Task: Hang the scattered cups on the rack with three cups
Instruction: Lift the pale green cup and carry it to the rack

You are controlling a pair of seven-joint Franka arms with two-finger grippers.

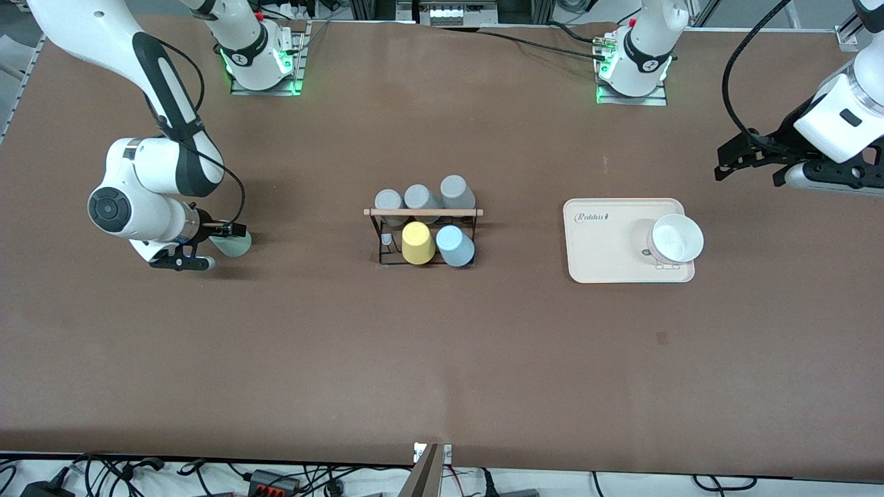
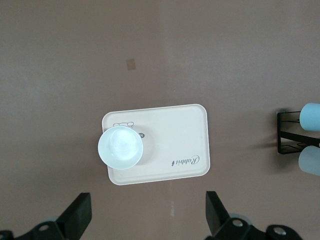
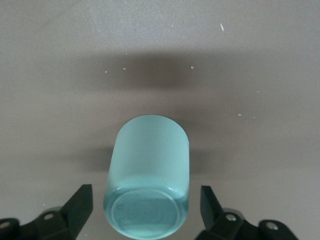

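A pale mint green cup [image 1: 233,244] stands upside down on the table at the right arm's end. My right gripper [image 1: 219,245] is down around it and open. In the right wrist view the cup [image 3: 149,165] sits between the fingers [image 3: 80,205] with a gap on each side. The black wire rack [image 1: 423,212] with its wooden rod stands mid-table. On it are a light blue cup [image 1: 456,246], a yellow cup [image 1: 417,243] and three grey cups [image 1: 421,198]. My left gripper [image 1: 749,169] waits open in the air, past the tray at the left arm's end [image 2: 147,212].
A cream tray [image 1: 608,248] lies between the rack and the left arm's end, with a white cup [image 1: 675,238] upright on it. The left wrist view shows the tray [image 2: 175,145], that cup [image 2: 120,147] and the rack's end [image 2: 287,132].
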